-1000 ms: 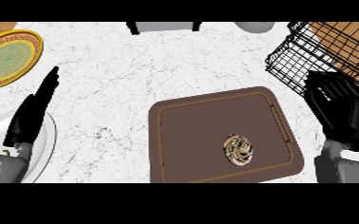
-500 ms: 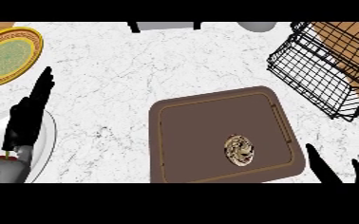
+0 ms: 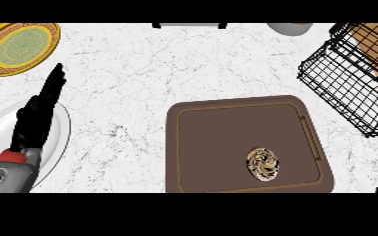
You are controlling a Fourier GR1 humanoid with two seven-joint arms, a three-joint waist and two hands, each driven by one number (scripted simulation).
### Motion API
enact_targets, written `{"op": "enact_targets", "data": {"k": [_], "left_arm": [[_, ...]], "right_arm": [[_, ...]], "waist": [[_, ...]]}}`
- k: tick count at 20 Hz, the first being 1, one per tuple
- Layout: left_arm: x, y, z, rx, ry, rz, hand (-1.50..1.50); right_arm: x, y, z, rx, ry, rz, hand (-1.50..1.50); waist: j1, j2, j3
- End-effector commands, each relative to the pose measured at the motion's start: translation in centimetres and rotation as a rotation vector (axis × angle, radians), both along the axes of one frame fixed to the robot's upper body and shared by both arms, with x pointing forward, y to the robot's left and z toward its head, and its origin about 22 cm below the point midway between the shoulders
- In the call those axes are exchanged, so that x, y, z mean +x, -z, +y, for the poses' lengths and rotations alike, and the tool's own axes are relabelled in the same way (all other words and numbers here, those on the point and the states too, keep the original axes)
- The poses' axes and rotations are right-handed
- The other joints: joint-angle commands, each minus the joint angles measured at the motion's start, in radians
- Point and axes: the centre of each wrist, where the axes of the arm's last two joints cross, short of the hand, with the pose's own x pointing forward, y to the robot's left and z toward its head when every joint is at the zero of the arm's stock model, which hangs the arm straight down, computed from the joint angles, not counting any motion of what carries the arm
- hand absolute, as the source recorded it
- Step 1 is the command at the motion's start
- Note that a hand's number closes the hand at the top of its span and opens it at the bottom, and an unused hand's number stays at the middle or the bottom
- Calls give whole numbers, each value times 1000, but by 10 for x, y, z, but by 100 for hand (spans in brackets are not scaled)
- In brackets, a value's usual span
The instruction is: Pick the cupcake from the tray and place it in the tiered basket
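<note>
The cupcake (image 3: pixel 263 163) sits on the brown tray (image 3: pixel 214 145), in the tray's near right part, seen from straight above as a small swirled round. Nothing touches it. The tray lies on the white marbled counter (image 3: pixel 170 65), near the lower middle of the view.

The black wire basket (image 3: pixel 336 87) stands at the right edge, just beyond the tray's far right corner and apart from it (something tan shows inside its upper part, too cut off to name).

The left hand (image 3: pixel 37 117) shows at the left side, its fingers straight and together, pointing away from the robot; it holds nothing. It lies over the rim of a white plate (image 3: pixel 63 135) at the near left edge. The right hand does not show.

In the far left corner is a yellow plate (image 3: pixel 28 47) with a green centre. A grey round object (image 3: pixel 289 28) and a dark-edged pale object (image 3: pixel 189 25) are cut off by the far edge.
</note>
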Motion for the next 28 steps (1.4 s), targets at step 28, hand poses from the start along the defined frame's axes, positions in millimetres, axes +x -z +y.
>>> {"op": "enact_targets", "data": {"k": [28], "left_arm": [[11,8,-17,-5,15,7,0]], "right_arm": [[70,-78,67,76,-61,528,-150]], "waist": [[20,-4,9]]}}
